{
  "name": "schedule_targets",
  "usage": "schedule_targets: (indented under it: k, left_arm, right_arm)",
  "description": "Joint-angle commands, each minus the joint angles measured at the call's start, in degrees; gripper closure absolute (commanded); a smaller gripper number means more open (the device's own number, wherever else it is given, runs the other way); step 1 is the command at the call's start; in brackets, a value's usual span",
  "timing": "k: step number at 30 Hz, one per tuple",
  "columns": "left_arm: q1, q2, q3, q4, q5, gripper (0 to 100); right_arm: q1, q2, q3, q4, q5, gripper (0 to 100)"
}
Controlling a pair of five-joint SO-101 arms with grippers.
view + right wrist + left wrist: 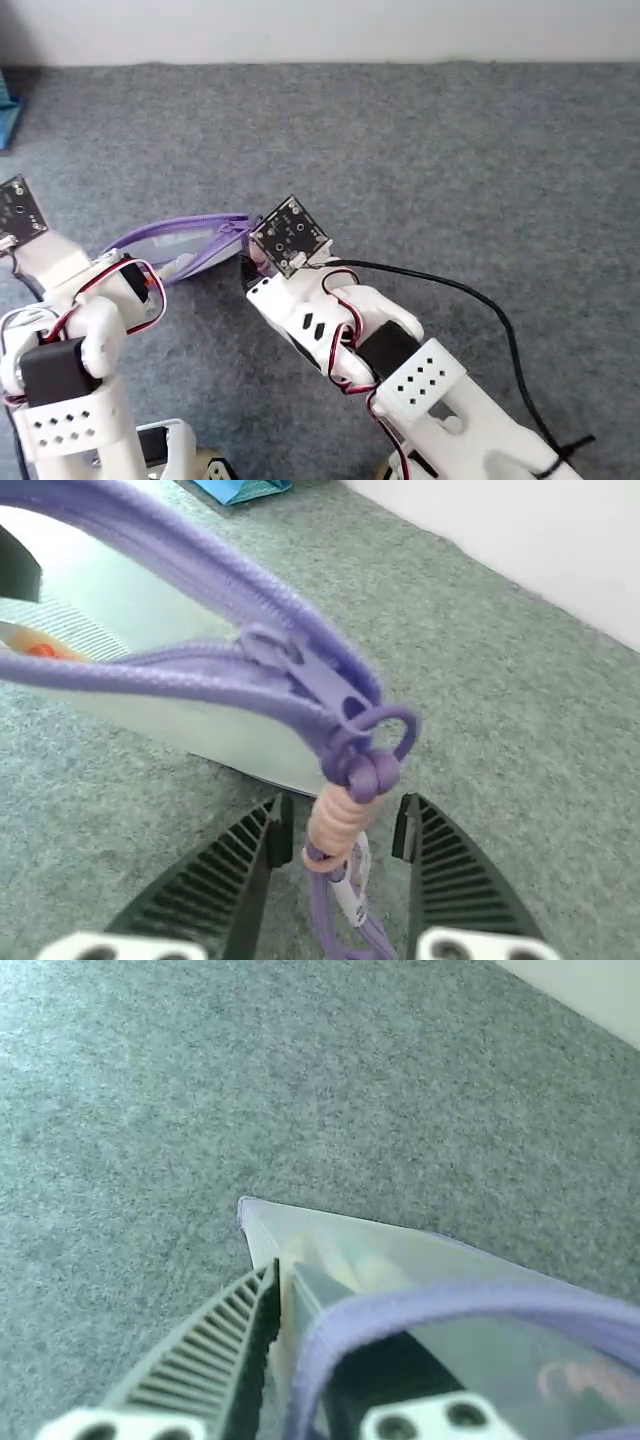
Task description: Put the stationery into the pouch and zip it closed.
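A translucent pouch (175,240) with a purple zipper edge stands raised off the grey carpet between the two arms. My left gripper (165,270) is shut on the pouch's end (420,1260), with one ridged finger (235,1340) outside the wall. Stationery shows dimly inside, including an orange-tipped piece (30,642). The zipper slider (300,665) sits near the other end, and the mouth gapes open behind it. A peach-beaded pull cord (335,830) hangs from the slider. My right gripper (340,815) is open, its fingers on either side of that cord without touching it.
A blue object (8,105) lies at the far left edge, also seen as the blue object (235,488) in the right wrist view. A white wall (320,30) bounds the carpet at the back. Bare carpet (480,170) stretches to the right.
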Motion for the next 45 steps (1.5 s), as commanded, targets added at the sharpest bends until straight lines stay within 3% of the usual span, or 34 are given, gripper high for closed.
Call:
schedule_targets:
  k: [1, 16, 22, 34, 37, 43, 45]
  left_arm:
    - [0.3, 1.3, 0.8, -1.3, 0.7, 99]
    - [0.3, 1.3, 0.8, -1.4, 0.7, 99]
    - [0.3, 1.3, 0.8, -1.4, 0.7, 99]
    - [0.2, 1.0, 0.5, -1.3, 0.7, 98]
    - [0.4, 0.9, 0.0, -1.3, 0.7, 92]
    - [0.4, 0.9, -4.4, 4.1, 3.7, 61]
    - [0.5, 0.9, -6.7, 7.4, 4.1, 55]
  right_arm:
    - [0.5, 0.1, -0.3, -1.5, -0.7, 83.7]
    - [1.1, 0.2, -0.4, -4.5, -0.4, 83.8]
    - [1.1, 0.2, -0.4, -4.7, -0.4, 99.2]
    - [4.4, -1.5, -2.4, -2.2, -0.3, 99.1]
    - [5.1, -3.2, -4.7, 4.1, -0.4, 99.1]
    - [6.1, -7.4, -9.4, 11.2, -0.6, 99.1]
    - [6.2, -8.0, -9.7, 11.0, -0.6, 99.1]
